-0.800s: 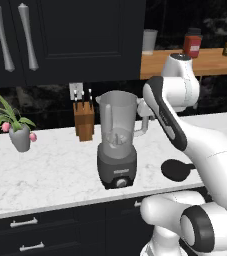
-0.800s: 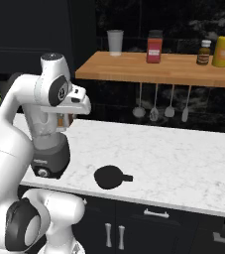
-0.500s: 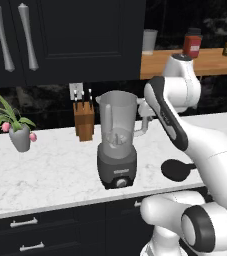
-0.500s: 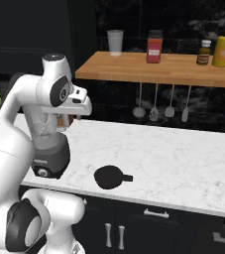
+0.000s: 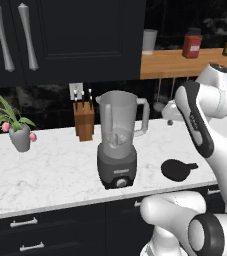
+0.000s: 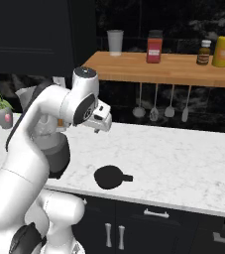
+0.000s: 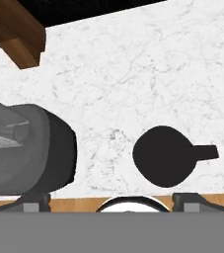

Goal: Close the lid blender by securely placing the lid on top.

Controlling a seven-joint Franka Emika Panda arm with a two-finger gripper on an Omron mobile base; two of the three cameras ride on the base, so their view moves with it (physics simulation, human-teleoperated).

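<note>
Near the front edge of the marble counter [image 6: 183, 163], the lid [image 6: 108, 176] lies flat on the stone, its side tab pointing away from the blender [image 5: 118, 142]. Blender and lid are apart, with bare counter between them; the blender also stands close to the front edge, its jar mouth open and uncovered. A wooden knife block [image 5: 84, 119] stands behind it toward the back wall.

The gripper [image 6: 102, 120] hangs high above the counter, over the stretch between blender and lid, touching neither. Its fingers [image 7: 192, 201] sit spread apart with nothing between them.

Assessment: no part of the task is done. Descent to the lid, the grasp, the lift, the carry and seating on the jar all remain.
</note>
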